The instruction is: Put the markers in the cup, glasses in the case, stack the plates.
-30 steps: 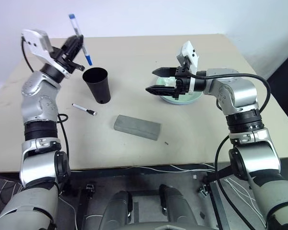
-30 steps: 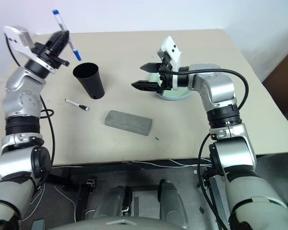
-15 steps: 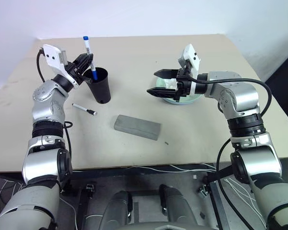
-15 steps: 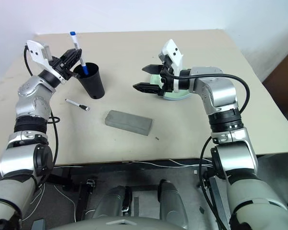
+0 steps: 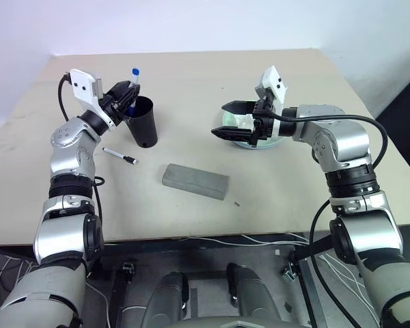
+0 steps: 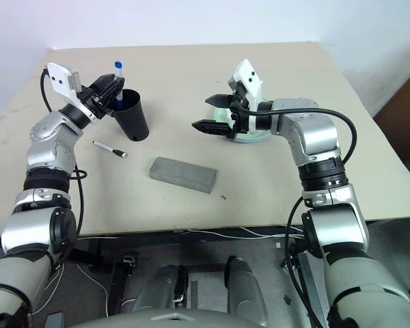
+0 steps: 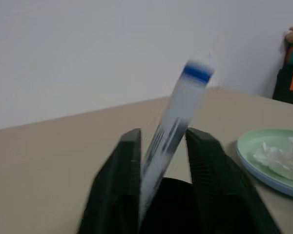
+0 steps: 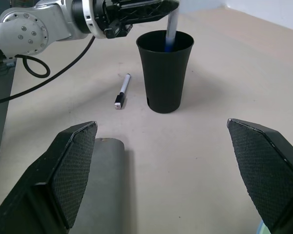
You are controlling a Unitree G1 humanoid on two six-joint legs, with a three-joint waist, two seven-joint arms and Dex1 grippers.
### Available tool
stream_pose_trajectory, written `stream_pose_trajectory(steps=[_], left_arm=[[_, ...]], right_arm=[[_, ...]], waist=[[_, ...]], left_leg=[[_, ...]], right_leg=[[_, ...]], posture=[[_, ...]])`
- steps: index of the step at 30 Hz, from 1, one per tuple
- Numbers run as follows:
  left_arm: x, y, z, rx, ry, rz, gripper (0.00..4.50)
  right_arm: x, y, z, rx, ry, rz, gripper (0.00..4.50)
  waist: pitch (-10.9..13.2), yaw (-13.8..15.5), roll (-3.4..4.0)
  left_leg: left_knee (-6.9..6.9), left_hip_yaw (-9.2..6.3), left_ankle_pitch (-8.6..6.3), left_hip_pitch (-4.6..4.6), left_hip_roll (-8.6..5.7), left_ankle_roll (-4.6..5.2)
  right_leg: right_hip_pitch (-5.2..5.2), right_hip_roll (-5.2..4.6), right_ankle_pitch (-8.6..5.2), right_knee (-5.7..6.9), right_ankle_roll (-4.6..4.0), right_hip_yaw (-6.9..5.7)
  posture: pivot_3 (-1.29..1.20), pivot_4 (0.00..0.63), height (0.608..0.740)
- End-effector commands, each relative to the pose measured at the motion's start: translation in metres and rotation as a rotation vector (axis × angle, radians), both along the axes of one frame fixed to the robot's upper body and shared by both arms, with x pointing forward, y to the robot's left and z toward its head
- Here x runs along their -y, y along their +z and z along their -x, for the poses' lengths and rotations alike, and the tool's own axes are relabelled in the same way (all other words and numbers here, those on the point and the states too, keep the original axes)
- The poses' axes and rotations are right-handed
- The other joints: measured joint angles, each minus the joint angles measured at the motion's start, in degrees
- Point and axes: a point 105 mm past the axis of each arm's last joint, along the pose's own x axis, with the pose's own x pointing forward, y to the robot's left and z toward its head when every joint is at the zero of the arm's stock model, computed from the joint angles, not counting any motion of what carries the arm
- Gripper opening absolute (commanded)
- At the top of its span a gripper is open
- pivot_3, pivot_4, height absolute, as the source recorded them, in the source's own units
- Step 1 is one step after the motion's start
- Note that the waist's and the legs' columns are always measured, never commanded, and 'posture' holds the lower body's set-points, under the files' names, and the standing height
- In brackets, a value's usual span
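Nearest the lower edge of the left eye view, a grey case lies closed on the beige table, slightly left of the frame's centre and tilted a little.

Above and left of it lies the black-capped marker, flat on the table and well apart from the case.

Just above that marker, in the upper left part of the frame, stands the black cup, upright. The blue-capped marker stands in the cup's mouth, leaning slightly, its lower end down inside the cup and its white barrel with a blue band sticking out above the rim.

The left gripper sits at the cup's rim, on its left side. In the left wrist view its two black fingers stand on either side of the marker barrel with a little room, so the claw looks loosened around it; whether it still touches the barrel cannot be told.

Right of centre, the right gripper hangs above the table with its claw spread wide and nothing between the fingers, pointing toward the left of the frame.

Behind it a mint green plate rests on the table, with crumpled white tissue on it.
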Motion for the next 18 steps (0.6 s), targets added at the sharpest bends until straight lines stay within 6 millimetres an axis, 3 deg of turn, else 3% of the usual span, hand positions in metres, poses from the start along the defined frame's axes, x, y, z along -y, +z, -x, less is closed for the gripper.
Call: stream_pose_trajectory(steps=[1,5,6,12,18], left_arm=[[-0.003,0.011,0.003,0.053,0.008,-0.014,2.92],[-0.002,0.011,0.005,0.057,0.000,-0.011,4.37],[-0.002,0.011,0.006,0.058,-0.001,-0.011,4.47],[-0.012,0.024,0.016,0.099,0.005,-0.070,4.47],[-0.055,0.051,0.062,0.155,0.044,-0.197,4.47]], right_arm=[[0.000,0.017,0.005,0.077,0.013,-0.015,4.50],[0.000,0.016,0.005,0.077,0.011,-0.013,4.50],[0.000,0.016,0.005,0.078,0.012,-0.012,4.50],[-0.001,0.018,0.006,0.081,0.021,-0.018,4.50],[0.001,0.020,0.008,0.076,0.041,-0.034,4.50]], waist=[[0.00,0.00,0.00],[0.00,-0.04,0.00],[0.00,-0.04,0.00],[0.00,-0.03,0.00],[0.00,-0.42,0.00]], left_leg=[[0.00,0.00,0.00,0.00,0.00,0.00],[0.00,0.00,0.00,0.00,0.00,0.00],[0.00,0.00,0.00,0.00,0.00,0.00],[0.00,-0.01,0.00,0.00,0.01,0.00],[-0.12,0.05,0.00,0.00,0.10,0.00]], right_leg=[[0.00,0.00,0.00,0.00,0.00,0.00],[0.00,0.00,0.00,0.00,0.00,0.00],[0.00,0.00,0.00,0.00,0.00,0.00],[0.00,-0.01,0.00,0.00,0.00,0.00],[-0.18,0.05,0.00,0.04,-0.01,0.07]], posture=[[0.00,0.150,0.733],[0.00,0.150,0.733],[0.00,0.150,0.733],[0.00,0.150,0.733],[0.00,0.150,0.733]])
